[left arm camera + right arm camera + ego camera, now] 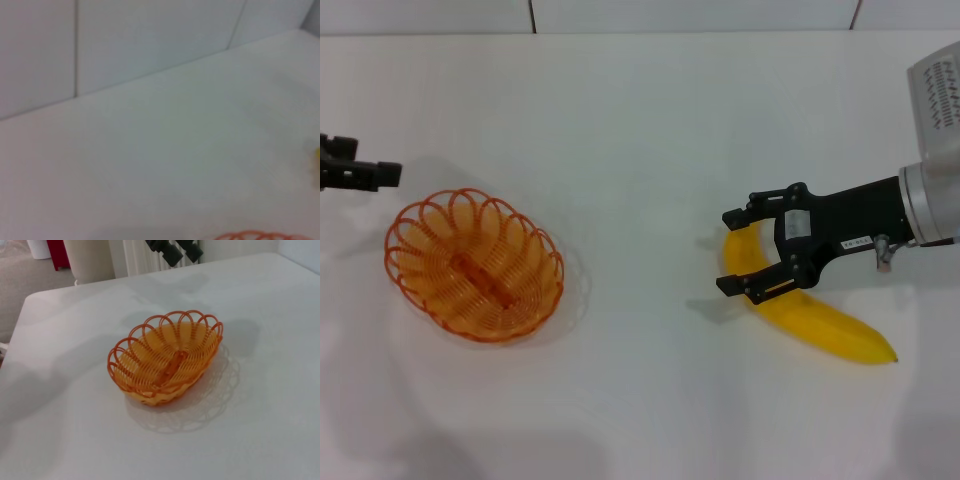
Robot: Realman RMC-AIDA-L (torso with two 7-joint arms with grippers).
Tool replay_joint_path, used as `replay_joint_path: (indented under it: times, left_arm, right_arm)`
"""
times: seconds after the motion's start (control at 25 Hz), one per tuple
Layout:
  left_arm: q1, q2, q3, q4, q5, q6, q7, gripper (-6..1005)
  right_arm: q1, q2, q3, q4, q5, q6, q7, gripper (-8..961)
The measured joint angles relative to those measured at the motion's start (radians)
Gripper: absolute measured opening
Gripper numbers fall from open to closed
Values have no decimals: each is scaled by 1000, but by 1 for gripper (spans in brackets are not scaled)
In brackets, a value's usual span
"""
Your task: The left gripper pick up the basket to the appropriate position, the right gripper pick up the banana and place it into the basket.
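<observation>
The orange wire basket (475,268) stands empty on the white table at the left; it also shows in the right wrist view (167,360), and a bit of its rim shows in the left wrist view (250,235). My left gripper (380,172) is at the far left edge, just beyond the basket and apart from it, fingers open; it also shows in the right wrist view (175,250). The yellow banana (830,330) lies on the table at the right. My right gripper (728,251) is open, its two fingers on either side of the banana's far curved end.
The white table (640,120) ends at a tiled wall at the back. In the right wrist view a radiator (135,255) and a red object (57,250) stand beyond the table's far edge.
</observation>
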Motion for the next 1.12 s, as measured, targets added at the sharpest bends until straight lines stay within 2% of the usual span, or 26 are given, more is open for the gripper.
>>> replay_joint_path:
  times: [0.12,0.48,0.84,1.12]
  left_arm:
    - [-11,3,-1,-7,55,-10,-15,877]
    - [-104,-56,12,-102,271,-128,-5,877]
    - [-186,-71,16,-253,353,-257,20,877]
    - [-197,-88,59,-285,357,-294,29,877]
  right_arm:
    - [1,1,-1,0,0,0,0,908]
    - [4,2,-7,0,0,0,0,907]
    - [8,2,-9,3,0,0,0,908]
    - [10,2,-7,4,0,0,0,908]
